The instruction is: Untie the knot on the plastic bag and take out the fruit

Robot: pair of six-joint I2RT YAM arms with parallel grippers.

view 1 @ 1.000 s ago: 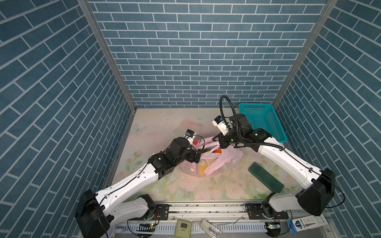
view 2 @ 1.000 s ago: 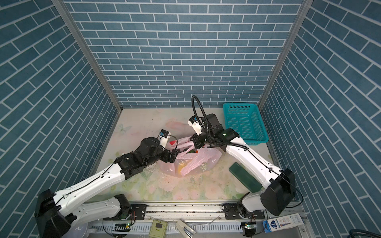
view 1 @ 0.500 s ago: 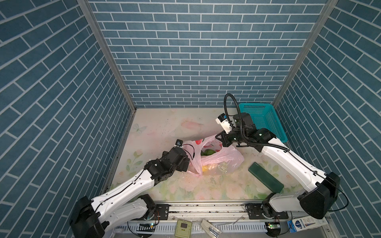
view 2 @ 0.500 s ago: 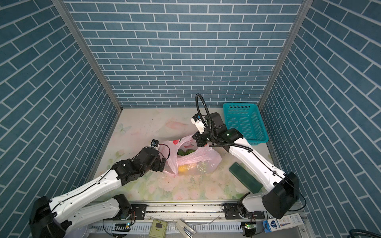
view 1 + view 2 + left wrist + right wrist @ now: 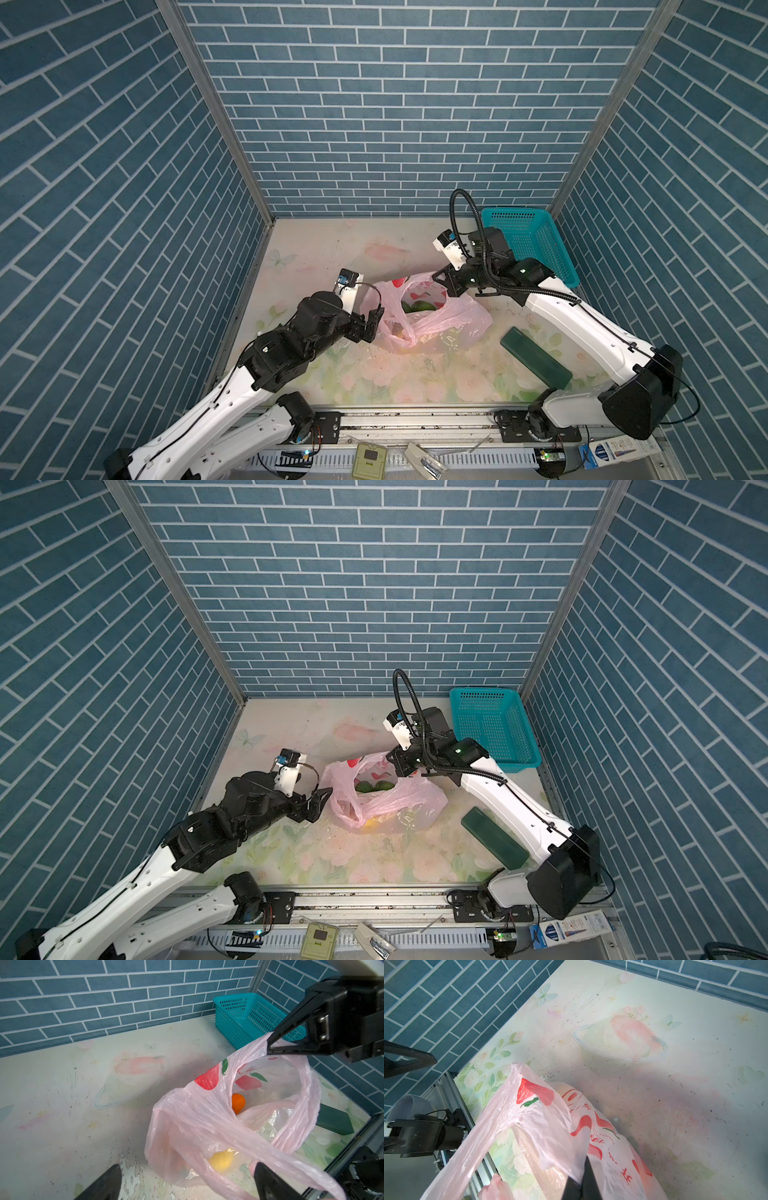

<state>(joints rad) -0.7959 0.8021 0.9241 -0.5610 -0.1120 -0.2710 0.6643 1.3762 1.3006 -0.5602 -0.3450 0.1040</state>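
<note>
Untying looks done: my right gripper [image 5: 446, 285] is clenched on the rim of the bag [image 5: 436, 328], which gapes mid-frame in both top views; my left gripper [image 5: 372, 325] is spread just beside it, with the fruit [image 5: 420, 306] still inside.

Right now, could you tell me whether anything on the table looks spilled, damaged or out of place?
Nothing has spilled: the fruit sits inside the plastic bag, whose handle the right gripper pinches. Only the table cover looks damaged, its print flaked beside the bag.
</note>
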